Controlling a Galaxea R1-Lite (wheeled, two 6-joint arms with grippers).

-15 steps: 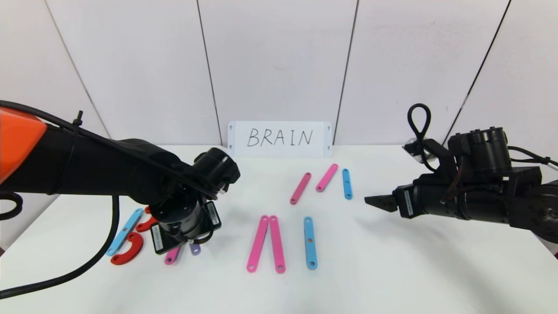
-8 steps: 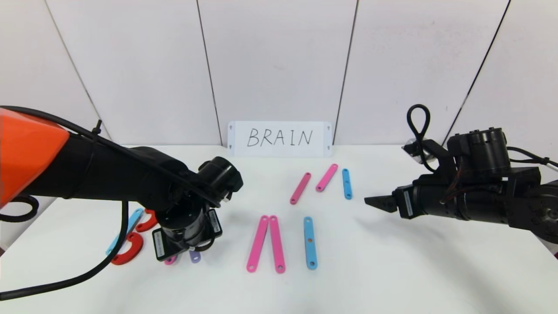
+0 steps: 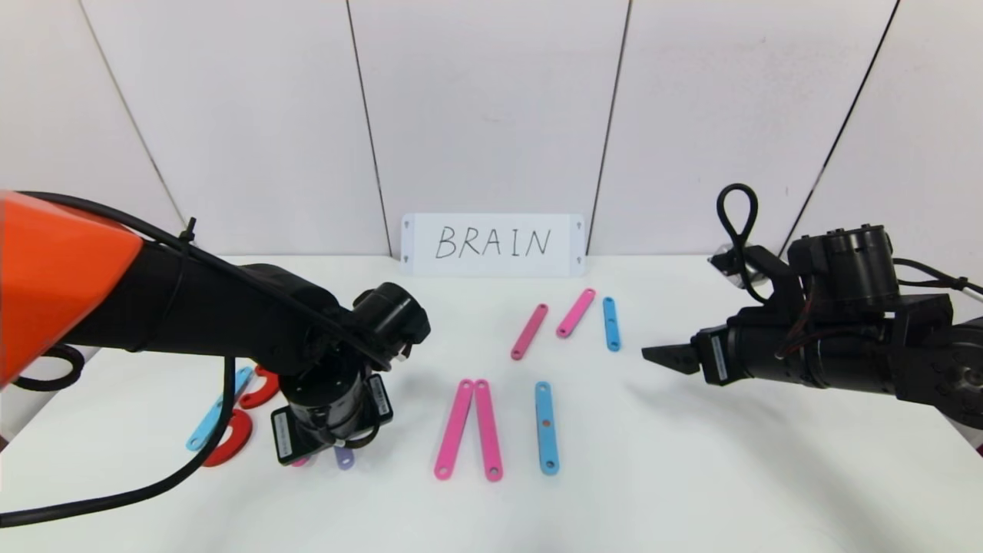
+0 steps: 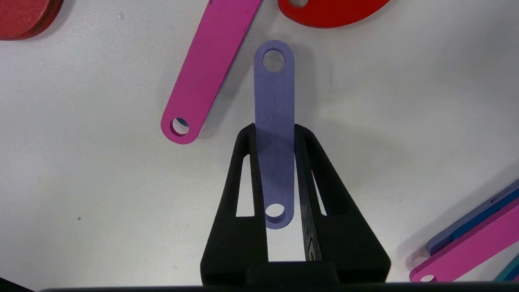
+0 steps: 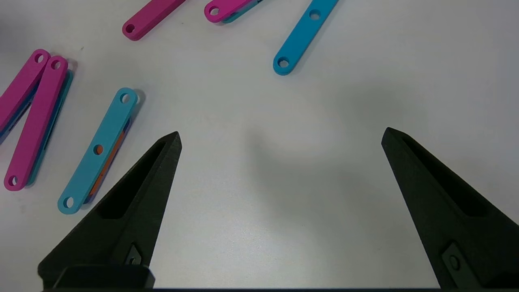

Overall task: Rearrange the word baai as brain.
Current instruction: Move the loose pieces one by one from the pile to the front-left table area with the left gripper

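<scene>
The word lies as loose pieces on the white table (image 3: 691,476). My left gripper (image 4: 275,129) is shut on the short purple strip (image 4: 274,93), its fingers clamping the strip's long edges. In the head view it points down at the front left, and only the purple strip's end (image 3: 344,458) shows under it. A pink strip (image 4: 211,61) lies just beside the purple one, and red curves (image 3: 230,444) and a light-blue strip (image 3: 215,411) lie to the left. My right gripper (image 5: 282,136) hovers open and empty at the right.
Two pink strips (image 3: 470,430) forming a narrow V and a light-blue strip (image 3: 546,427) lie at the centre front. Two more pink strips (image 3: 529,331) and a light-blue one (image 3: 610,324) lie farther back. The white BRAIN card (image 3: 491,244) stands against the wall.
My left gripper has shifted a little toward the table's front edge, carrying the purple strip along and covering more of the pink strip beside it. The right arm has not moved.
</scene>
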